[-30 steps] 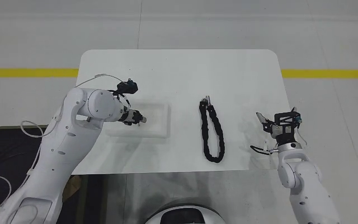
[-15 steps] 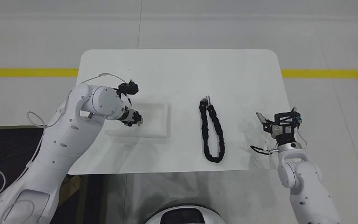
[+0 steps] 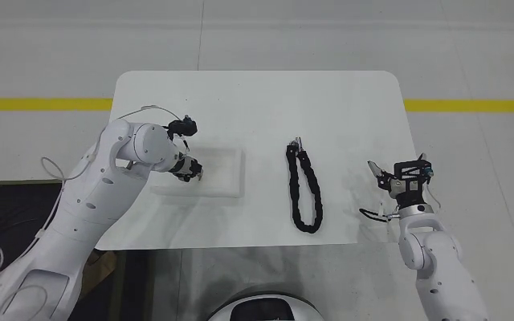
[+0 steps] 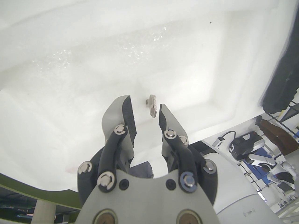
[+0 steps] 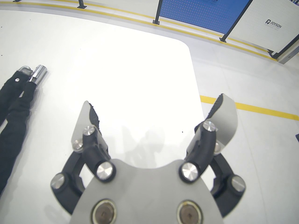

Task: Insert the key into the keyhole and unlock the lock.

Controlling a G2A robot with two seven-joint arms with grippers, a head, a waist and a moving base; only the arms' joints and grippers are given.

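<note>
A small silver key (image 4: 151,105) stands on edge in the recess of a white foam tray (image 4: 98,54). My left gripper (image 4: 144,111) is open over it, its fingertips on either side of the key and not closed on it. From above, the left gripper (image 3: 195,168) sits over the foam tray (image 3: 221,171) at the table's left. A black fabric-covered chain lock (image 3: 304,190) lies in the middle of the table, its silver lock barrel (image 5: 38,70) at the far end. My right gripper (image 5: 155,108) is wide open and empty above the table's right front edge, also visible from above (image 3: 374,191).
The white table (image 3: 345,112) has bare surface between the chain lock and the right gripper. Grey floor with a yellow line (image 3: 48,103) runs past both sides. Blue and white partition panels (image 5: 205,3) stand beyond the table.
The left arm shifted slightly toward the left of the tray, its gripper staying over the recess. The right arm and the chain lock have not moved.
</note>
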